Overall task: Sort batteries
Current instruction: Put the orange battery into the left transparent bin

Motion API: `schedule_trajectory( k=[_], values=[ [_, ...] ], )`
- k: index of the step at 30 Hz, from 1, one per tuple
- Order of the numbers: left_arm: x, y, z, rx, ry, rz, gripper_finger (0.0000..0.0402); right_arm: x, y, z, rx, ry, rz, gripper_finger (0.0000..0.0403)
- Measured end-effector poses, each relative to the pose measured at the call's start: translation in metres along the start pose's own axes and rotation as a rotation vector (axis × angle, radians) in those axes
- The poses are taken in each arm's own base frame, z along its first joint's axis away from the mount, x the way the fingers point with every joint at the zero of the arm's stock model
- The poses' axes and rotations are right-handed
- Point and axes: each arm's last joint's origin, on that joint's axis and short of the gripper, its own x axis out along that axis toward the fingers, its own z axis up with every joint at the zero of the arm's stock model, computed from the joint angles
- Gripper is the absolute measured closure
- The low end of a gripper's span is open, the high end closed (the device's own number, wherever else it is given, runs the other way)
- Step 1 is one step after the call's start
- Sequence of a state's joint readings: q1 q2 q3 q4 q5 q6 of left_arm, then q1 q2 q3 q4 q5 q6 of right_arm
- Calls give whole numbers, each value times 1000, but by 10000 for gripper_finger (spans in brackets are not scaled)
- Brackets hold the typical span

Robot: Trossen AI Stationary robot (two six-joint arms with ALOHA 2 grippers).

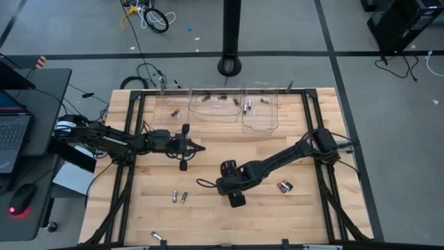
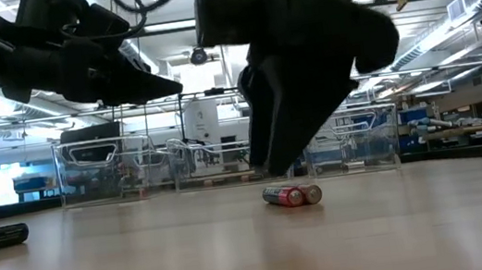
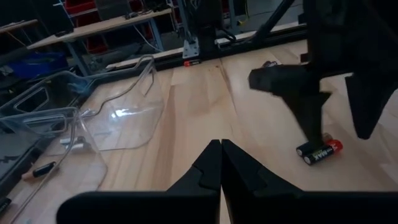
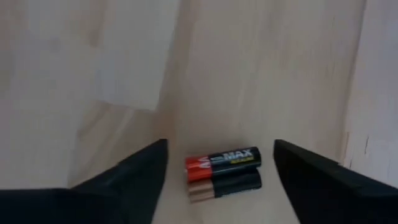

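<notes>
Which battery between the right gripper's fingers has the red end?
The one printed MAX, red at one end; its neighbour alongside is black with a copper-coloured end.

Three clear plastic bins (image 1: 210, 105) (image 1: 259, 107) stood side by side at the far edge of the table. On the open wood, two batteries (image 1: 179, 197) lay as a pair near the front left, two more (image 1: 285, 186) as a pair at the right, and one (image 1: 157, 237) alone at the front edge. One small battery (image 1: 174, 112) lay inside the left bin. Inside the other bins, about three and two small batteries showed, too tiny to count surely. Two arms worked the table.
</notes>
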State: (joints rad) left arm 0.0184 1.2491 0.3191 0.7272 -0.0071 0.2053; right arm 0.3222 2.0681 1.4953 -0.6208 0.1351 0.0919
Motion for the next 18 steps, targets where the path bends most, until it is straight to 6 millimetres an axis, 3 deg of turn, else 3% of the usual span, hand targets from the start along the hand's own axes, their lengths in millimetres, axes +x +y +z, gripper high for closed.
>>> schedule_trajectory(
  k=[7,18],
  values=[
    [0,0,0,3,1,0,389,6,1,-1,-85,44,-3,38],
    [0,0,0,3,1,2,389,9,-13,-1,-67,57,33,42]
  ],
)
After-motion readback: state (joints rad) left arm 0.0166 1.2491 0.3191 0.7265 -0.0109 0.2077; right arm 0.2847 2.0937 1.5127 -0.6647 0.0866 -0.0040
